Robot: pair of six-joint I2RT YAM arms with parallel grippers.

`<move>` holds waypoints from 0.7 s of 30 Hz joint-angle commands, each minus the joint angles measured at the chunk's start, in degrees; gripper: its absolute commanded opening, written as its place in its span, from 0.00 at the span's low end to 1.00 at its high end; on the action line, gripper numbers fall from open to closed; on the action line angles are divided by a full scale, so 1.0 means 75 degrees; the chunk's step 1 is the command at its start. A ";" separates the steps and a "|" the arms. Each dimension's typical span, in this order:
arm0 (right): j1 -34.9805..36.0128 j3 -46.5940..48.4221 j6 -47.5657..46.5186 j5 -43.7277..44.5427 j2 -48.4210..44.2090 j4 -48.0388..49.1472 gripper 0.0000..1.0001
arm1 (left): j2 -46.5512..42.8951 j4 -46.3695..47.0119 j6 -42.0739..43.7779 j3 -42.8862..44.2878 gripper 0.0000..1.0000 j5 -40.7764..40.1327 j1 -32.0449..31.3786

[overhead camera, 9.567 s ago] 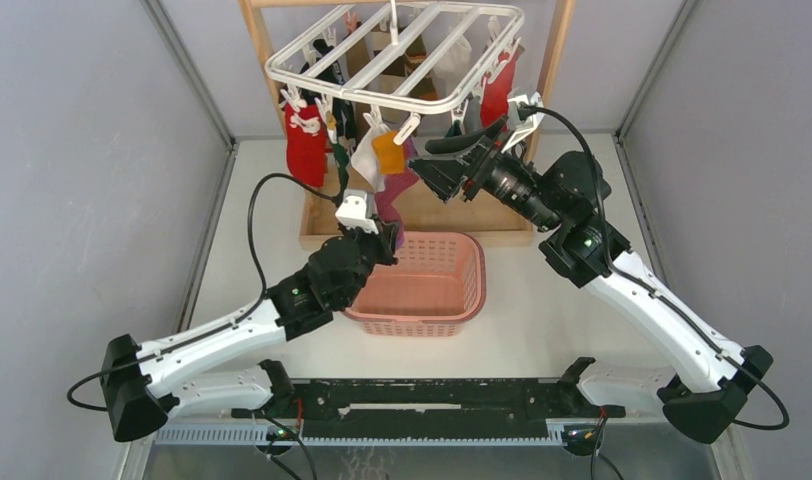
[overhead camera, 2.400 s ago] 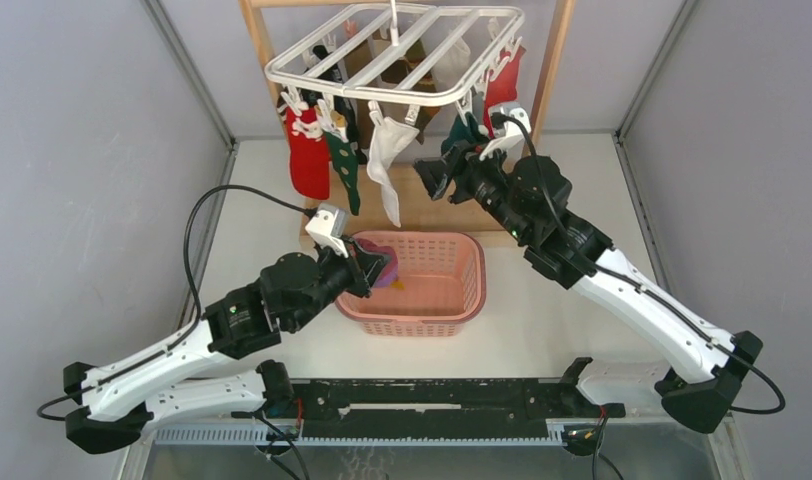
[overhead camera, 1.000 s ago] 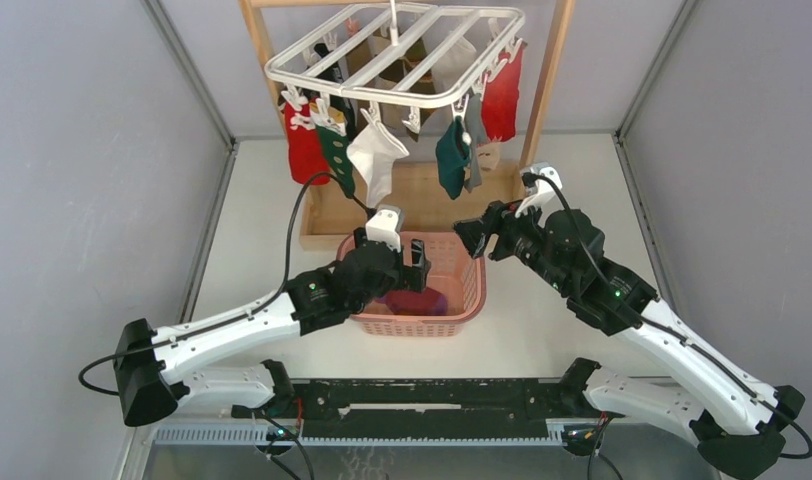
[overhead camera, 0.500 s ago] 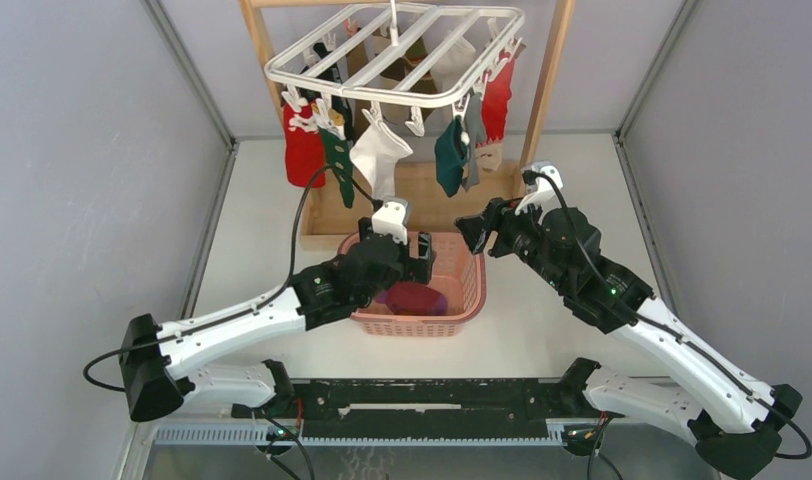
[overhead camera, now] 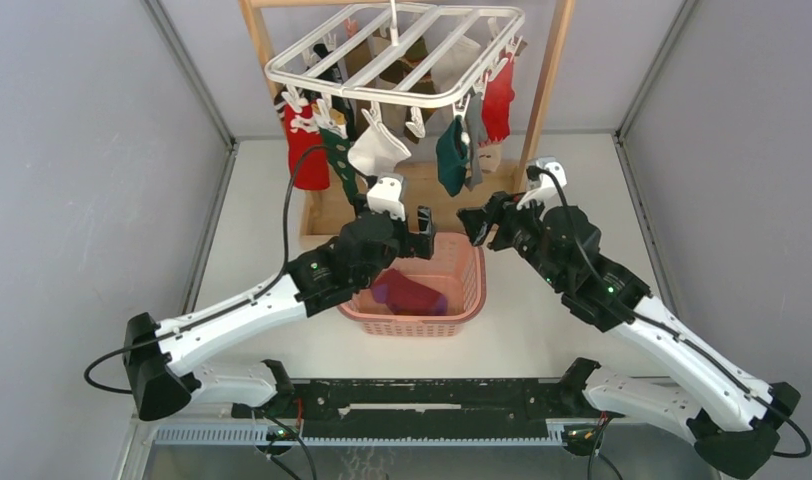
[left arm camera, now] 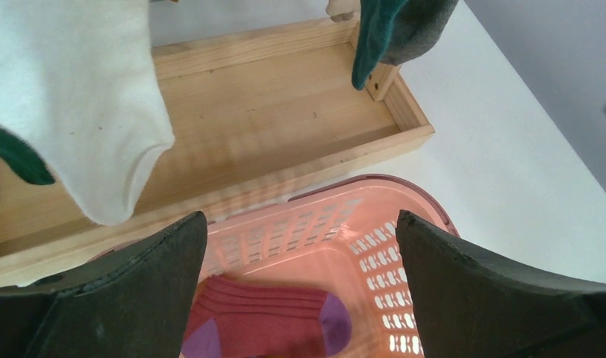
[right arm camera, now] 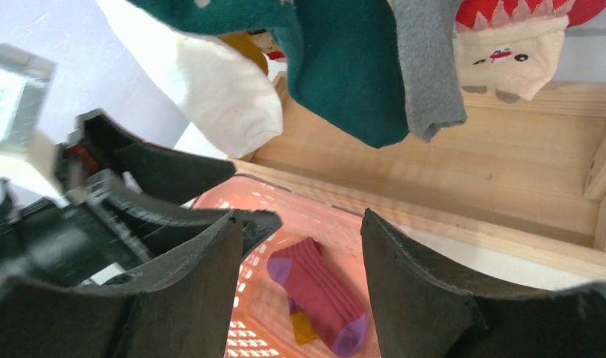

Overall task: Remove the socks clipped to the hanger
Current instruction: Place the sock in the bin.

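Observation:
The white hanger (overhead camera: 392, 50) hangs from the wooden rack with several socks clipped on: red (overhead camera: 304, 155), dark green (overhead camera: 337, 168), white (overhead camera: 377, 150), teal (overhead camera: 450, 158) and grey (overhead camera: 472, 135). My left gripper (overhead camera: 414, 238) is open and empty over the far rim of the pink basket (overhead camera: 468, 290), below the white sock (left arm camera: 83, 112). A magenta sock (left arm camera: 270, 324) lies in the basket. My right gripper (overhead camera: 479, 222) is open and empty, just under the teal sock (right arm camera: 345, 67) and grey sock (right arm camera: 430, 67).
The rack's wooden base tray (left arm camera: 270, 112) sits right behind the basket (left arm camera: 404, 246). An orange sock (right arm camera: 304, 324) lies under the magenta one (right arm camera: 319, 298). A red-and-cream sock (right arm camera: 516, 45) hangs at the right. The left gripper's fingers (right arm camera: 151, 171) are close beside my right one.
My left gripper has stayed at about the same height and opened wider, leaving the magenta sock lying in the basket. The right gripper moved down and narrowed a little.

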 commanded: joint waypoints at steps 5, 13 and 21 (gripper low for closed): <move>0.0258 -0.0451 -0.0828 0.0918 0.0973 0.1952 0.69 | -0.1457 -0.0819 -0.0738 -0.0450 1.00 -0.0180 0.0017; 0.0650 -0.0666 -0.1622 0.1687 0.1882 0.3571 0.81 | -0.2583 -0.1374 -0.1088 -0.0992 1.00 -0.0007 0.0016; 0.0722 -0.0668 -0.1757 0.2693 0.2696 0.4410 0.81 | -0.3019 -0.1546 -0.1178 -0.1349 1.00 -0.0026 0.0022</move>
